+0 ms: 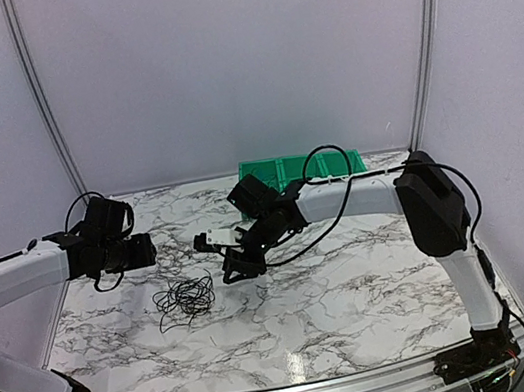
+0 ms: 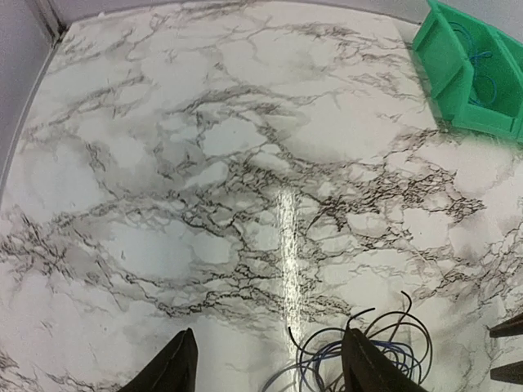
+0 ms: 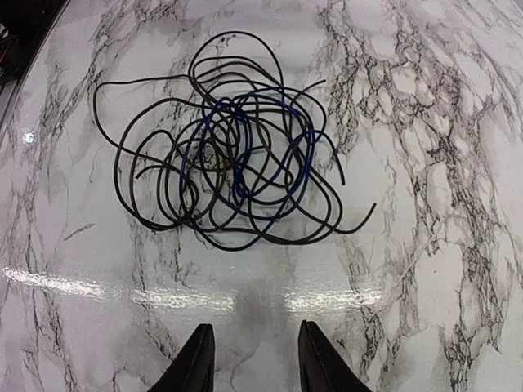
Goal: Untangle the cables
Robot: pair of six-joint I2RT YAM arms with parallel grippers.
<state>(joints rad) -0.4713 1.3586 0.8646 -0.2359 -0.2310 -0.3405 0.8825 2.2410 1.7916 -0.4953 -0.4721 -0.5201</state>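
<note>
The cables point(image 1: 184, 299) lie as one loose tangle of thin black and dark-blue wires on the marble table, left of centre. In the right wrist view the whole tangle point(image 3: 237, 147) sits ahead of my right gripper point(image 3: 255, 331), whose jaws stand apart with only bare table between them. My left gripper point(image 2: 270, 363) is open and holds nothing. Part of the cables point(image 2: 398, 339) shows just beyond its right finger point(image 2: 364, 367). From above, the left gripper point(image 1: 145, 249) hangs up and left of the tangle. The right gripper point(image 1: 234, 267) is to the tangle's upper right.
A green bin point(image 1: 288, 169) stands at the back of the table. In the left wrist view the bin point(image 2: 470, 73) has thin blue wires inside. Grey walls close in the table on the left, back and right. The arm bases sit on the rail at the near edge.
</note>
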